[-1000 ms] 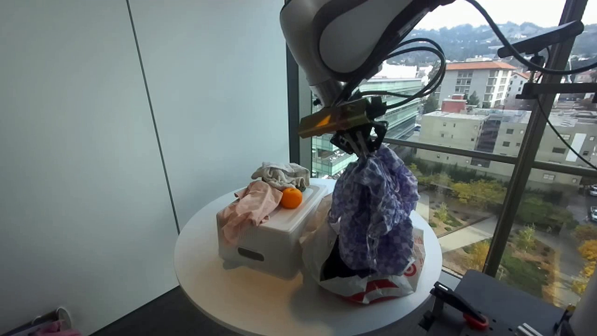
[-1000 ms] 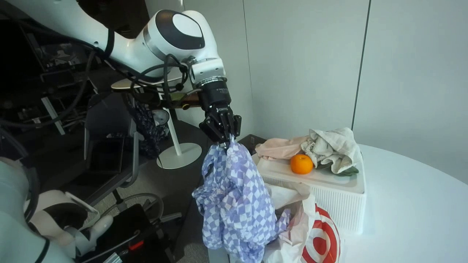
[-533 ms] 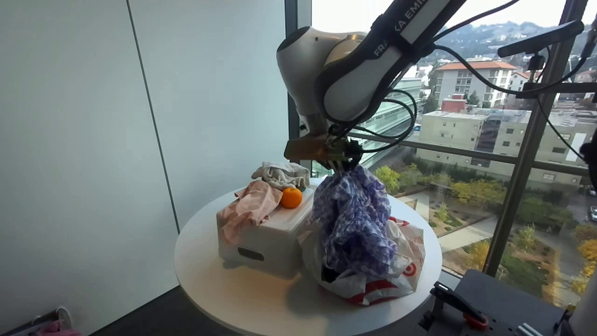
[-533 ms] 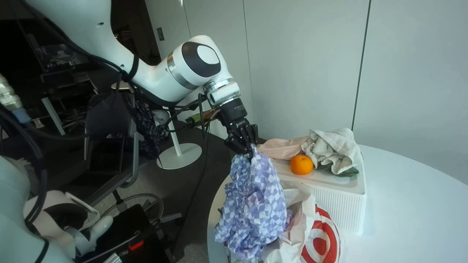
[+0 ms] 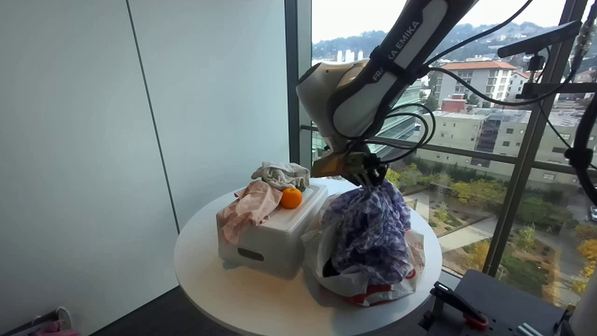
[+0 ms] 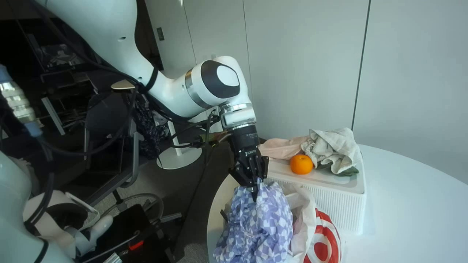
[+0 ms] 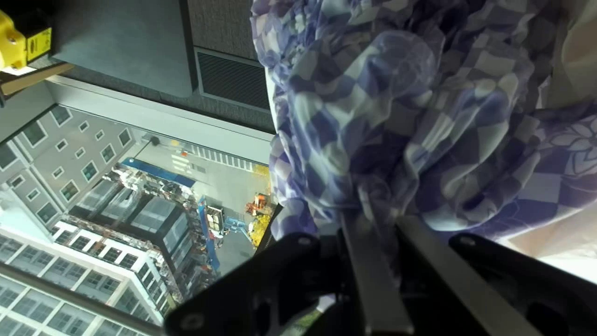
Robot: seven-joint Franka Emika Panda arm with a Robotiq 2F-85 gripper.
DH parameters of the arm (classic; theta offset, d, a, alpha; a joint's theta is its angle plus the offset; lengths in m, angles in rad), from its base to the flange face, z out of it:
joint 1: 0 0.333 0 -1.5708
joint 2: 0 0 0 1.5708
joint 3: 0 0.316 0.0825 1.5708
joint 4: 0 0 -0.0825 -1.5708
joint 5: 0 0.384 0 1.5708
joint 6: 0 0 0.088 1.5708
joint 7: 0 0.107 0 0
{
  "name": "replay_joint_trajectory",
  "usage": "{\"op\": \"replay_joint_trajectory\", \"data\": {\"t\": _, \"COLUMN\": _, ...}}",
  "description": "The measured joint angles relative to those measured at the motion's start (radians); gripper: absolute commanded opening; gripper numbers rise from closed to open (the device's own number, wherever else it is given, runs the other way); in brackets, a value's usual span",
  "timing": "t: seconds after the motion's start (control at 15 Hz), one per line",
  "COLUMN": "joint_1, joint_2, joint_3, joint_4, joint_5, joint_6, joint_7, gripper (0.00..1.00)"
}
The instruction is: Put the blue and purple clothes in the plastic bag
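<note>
Below my jaws sits a crumpled white plastic bag with red rings [image 6: 307,223], its mouth gaping round a dark patch [image 5: 330,267] I cannot make out. Bunched at that mouth, under the jaws, is the blue and purple checked cloth [image 5: 373,238], thin, wrinkled, puffed into soft folds; its gathered top is pinched between my jaws, and how much of it lies inside the bag I cannot tell. Lower, to one side of the jaws, just beside the bag, stands a white ribbed plastic box [image 5: 282,256], a dark rounded slot [image 5: 251,254] in its end. On its shallow recessed top rest a round orange fruit [image 5: 291,198], a pale pink cloth [image 5: 254,203] drooping over the edge, and a rumpled off-white cloth [image 6: 334,148] with a green leafy piece [image 6: 349,172] under it. A round white worktop [image 5: 233,298] carries bag and box.
</note>
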Motion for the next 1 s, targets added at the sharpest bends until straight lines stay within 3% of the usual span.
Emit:
{"op": "replay_joint_trajectory", "data": {"t": 0.47, "joint_1": 0.02, "joint_2": 0.063, "joint_3": 0.005, "joint_4": 0.023, "joint_5": 0.158, "joint_6": -0.168, "joint_7": -0.171, "gripper": 0.03}}
{"op": "replay_joint_trajectory", "data": {"t": 0.73, "joint_1": 0.026, "joint_2": 0.094, "joint_3": -0.006, "joint_4": 0.065, "joint_5": 0.161, "joint_6": -0.232, "joint_7": -0.168, "gripper": 0.03}}
{"op": "replay_joint_trajectory", "data": {"t": 1.0, "joint_1": 0.028, "joint_2": 0.108, "joint_3": -0.014, "joint_4": 0.093, "joint_5": 0.161, "joint_6": -0.215, "joint_7": -0.168, "gripper": 0.03}}
